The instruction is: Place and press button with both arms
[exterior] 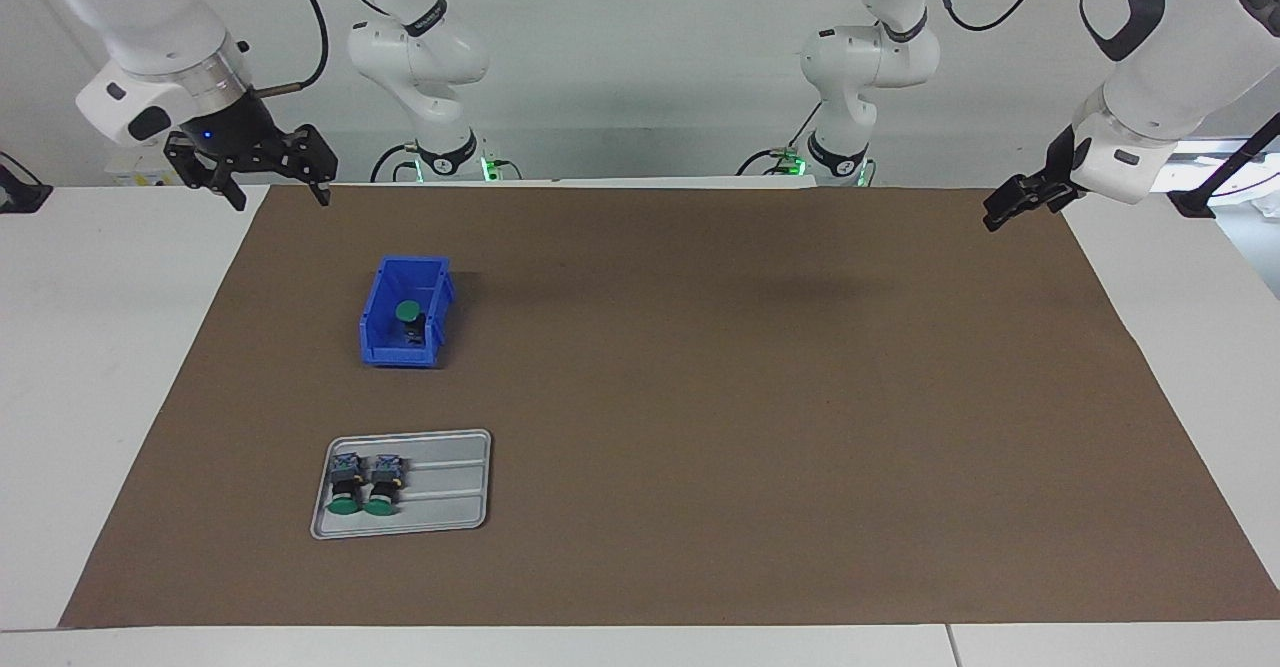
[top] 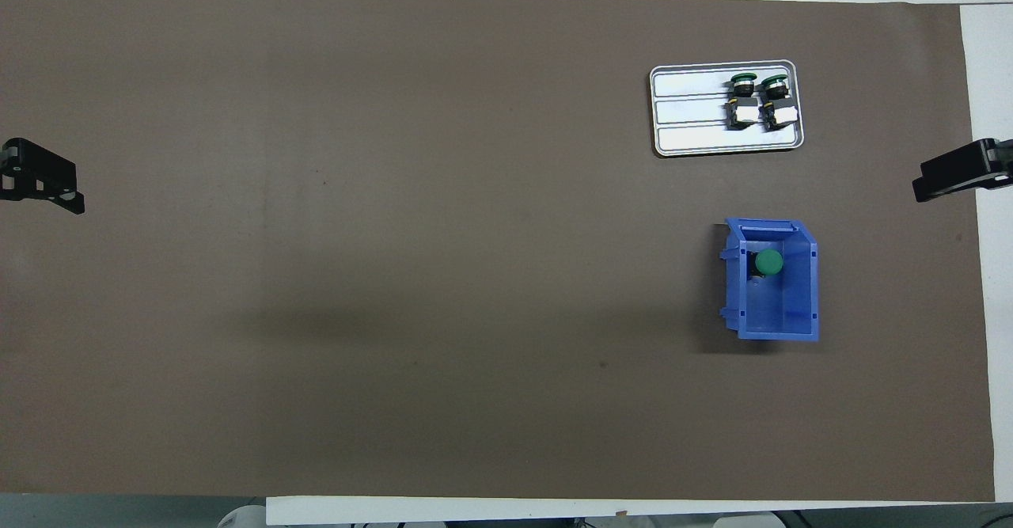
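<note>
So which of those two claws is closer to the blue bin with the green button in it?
The right. The right gripper hangs open over the mat's edge at the blue bin's end of the table; the left gripper, also open, waits over the table's far end.

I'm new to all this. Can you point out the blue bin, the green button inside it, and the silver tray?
blue bin (top: pixel 812 290): overhead view, on its side wall.
green button (top: pixel 768 262): overhead view, on its round cap.
silver tray (exterior: pixel 450 487): facing view, on its bare ribbed floor.
</note>
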Motion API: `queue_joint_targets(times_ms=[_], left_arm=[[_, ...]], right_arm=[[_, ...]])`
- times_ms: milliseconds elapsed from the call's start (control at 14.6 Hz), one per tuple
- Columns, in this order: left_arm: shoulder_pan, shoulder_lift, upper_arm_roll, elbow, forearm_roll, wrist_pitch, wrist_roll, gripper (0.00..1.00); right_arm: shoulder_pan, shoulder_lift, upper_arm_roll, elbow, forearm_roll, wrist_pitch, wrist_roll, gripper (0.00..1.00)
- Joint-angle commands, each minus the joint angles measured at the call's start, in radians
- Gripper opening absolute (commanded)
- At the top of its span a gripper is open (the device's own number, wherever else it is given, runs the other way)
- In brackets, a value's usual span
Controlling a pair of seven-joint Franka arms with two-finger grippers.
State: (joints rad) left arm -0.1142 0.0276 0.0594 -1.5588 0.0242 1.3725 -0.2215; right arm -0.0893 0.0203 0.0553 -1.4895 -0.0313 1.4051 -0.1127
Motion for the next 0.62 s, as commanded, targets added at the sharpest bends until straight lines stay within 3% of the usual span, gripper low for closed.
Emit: queue_joint_targets(times_ms=[0, 274, 547], left_arm=[[-0.001, -0.023, 0.004, -0.024, -0.004, 0.003, -0.009, 1.00], [-0.001, -0.023, 0.004, -0.024, -0.004, 0.003, -0.009, 1.00], [-0.001, -0.023, 0.004, -0.024, -0.004, 0.003, -0.009, 1.00]], right_arm=[[0.000, 0.009, 0.011, 0.002, -0.012, -0.008, 0.008, 1.00], [0.089, -0.010, -0.089, -0.047, -0.015, 0.020, 0.004, 1.00], [0.094, -0.016, -0.091, -0.063, -0.013, 0.018, 0.005, 1.00]])
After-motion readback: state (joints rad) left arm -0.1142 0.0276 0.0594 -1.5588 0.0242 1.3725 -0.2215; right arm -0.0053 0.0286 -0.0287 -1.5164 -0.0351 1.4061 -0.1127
